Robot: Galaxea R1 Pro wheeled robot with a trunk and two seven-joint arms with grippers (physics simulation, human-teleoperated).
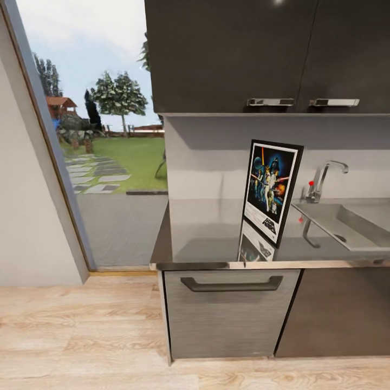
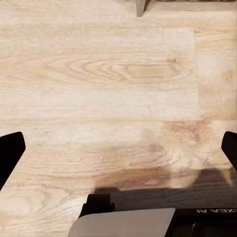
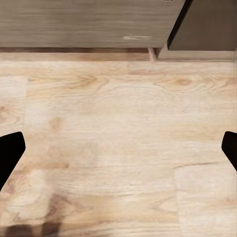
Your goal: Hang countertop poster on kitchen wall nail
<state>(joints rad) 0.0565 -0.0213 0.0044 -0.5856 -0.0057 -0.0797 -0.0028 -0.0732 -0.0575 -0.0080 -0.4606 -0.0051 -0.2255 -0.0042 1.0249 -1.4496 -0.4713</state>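
Head view: the poster (image 1: 271,190) stands upright on the grey tabletop (image 1: 206,233), just left of the sink (image 1: 346,225), which the frame edge cuts off. No wall nail can be made out. Left claw (image 2: 118,153) and right claw (image 3: 118,153) hang wide apart over wooden floor (image 3: 123,148) — holding nothing, touching nothing. Open floor lies before the cabinets (image 1: 227,314).
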